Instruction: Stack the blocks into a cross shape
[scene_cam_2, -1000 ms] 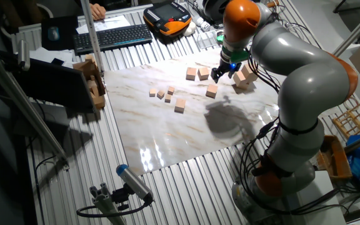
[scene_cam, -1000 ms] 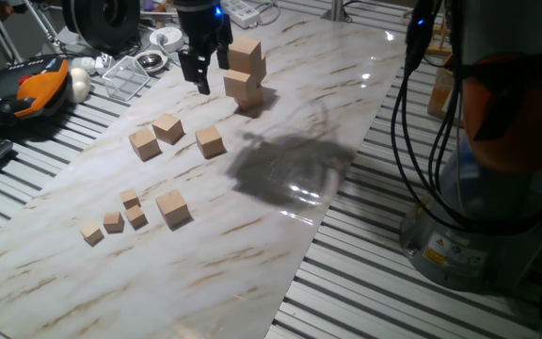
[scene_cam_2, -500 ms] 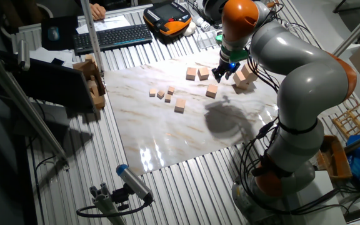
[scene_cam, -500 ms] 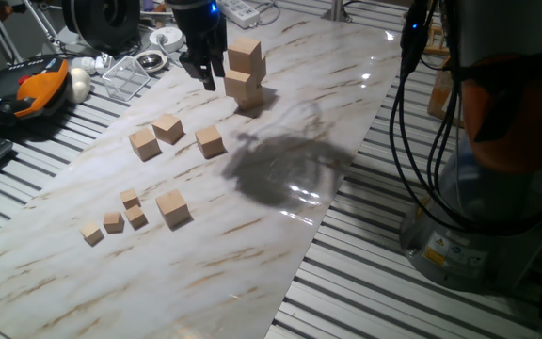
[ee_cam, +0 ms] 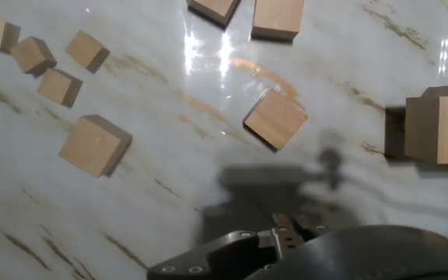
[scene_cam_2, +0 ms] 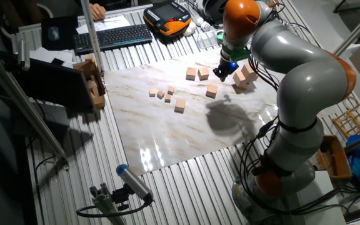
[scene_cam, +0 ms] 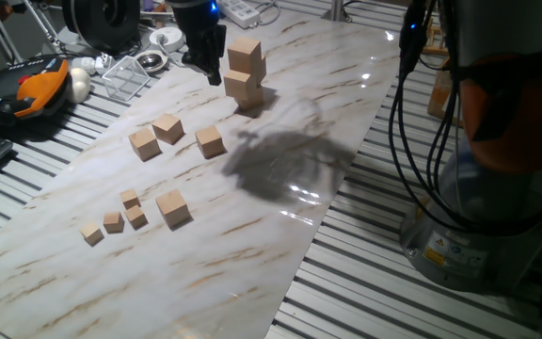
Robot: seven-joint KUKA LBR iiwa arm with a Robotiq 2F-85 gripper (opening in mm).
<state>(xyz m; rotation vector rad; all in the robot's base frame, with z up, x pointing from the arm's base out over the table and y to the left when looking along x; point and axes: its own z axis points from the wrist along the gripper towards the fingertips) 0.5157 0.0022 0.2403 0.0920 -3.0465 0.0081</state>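
Wooden, light-tan medium cubes are split: at least three sit stacked (scene_cam: 246,69) at the upper middle of one fixed view, four lie loose on the white marbled tabletop (scene_cam: 280,113), including one at centre-left (scene_cam: 210,141). The black two-finger gripper (scene_cam: 207,58) hangs just left of the stack, carrying nothing; whether its jaws are parted I cannot tell. Any sideways swing toward the stack would likely topple the top cube, and the tiny wooden cubes (scene_cam: 113,221) at lower left could be grabbed by mistake.
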